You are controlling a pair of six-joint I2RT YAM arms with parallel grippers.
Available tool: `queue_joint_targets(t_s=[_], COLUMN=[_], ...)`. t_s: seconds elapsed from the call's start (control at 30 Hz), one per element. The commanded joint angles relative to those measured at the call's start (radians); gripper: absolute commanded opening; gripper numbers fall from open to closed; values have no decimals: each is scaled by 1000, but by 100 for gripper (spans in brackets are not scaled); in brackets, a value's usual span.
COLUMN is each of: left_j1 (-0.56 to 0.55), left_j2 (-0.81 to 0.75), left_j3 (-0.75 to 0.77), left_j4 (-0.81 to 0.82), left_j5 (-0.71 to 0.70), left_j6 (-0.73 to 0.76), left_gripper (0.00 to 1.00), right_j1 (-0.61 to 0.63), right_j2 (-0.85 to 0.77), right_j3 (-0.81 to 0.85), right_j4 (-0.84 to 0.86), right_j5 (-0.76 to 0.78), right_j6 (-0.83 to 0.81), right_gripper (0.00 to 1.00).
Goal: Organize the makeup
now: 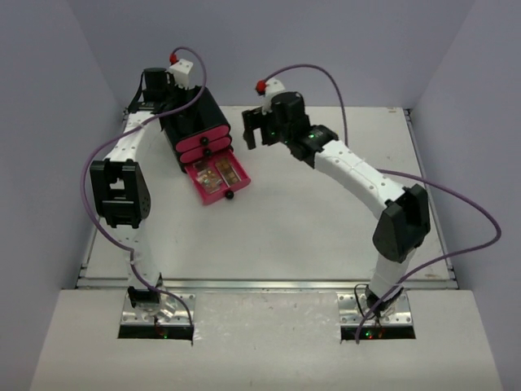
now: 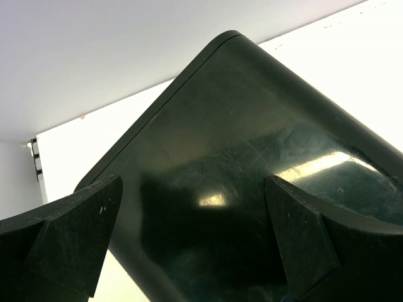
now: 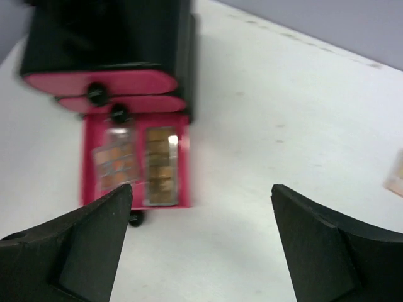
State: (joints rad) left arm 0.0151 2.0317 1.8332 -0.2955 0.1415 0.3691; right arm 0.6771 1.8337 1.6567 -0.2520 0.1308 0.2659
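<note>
Two palettes [image 1: 203, 175] [image 1: 229, 169] lie side by side in the chest's [image 1: 194, 122] open bottom drawer [image 1: 216, 195].
</note>
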Motion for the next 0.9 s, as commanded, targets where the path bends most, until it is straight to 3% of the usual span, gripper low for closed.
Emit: queue_joint_targets(t_s=[0.0, 0.23, 0.5, 0.87], left_j1=[7, 6, 6, 6], left_j2=[40, 44, 55, 90], left_j3=[14, 8, 9, 29], left_j4=[-50, -52, -50, -48], left_j5=[1, -25, -45, -39], left_j6=[19, 40, 57, 48], left_gripper=[97, 97, 97, 97], right_j1=[-246, -482, -576, -570], right_j2=[48, 350, 616, 712], right_j3=[-14, 326, 557, 549], right_j4=[-140, -321, -311, -228], right_j5=[-13, 3, 30, -47], right_j6=[15, 19, 8, -41], right_gripper=[92, 99, 99, 99])
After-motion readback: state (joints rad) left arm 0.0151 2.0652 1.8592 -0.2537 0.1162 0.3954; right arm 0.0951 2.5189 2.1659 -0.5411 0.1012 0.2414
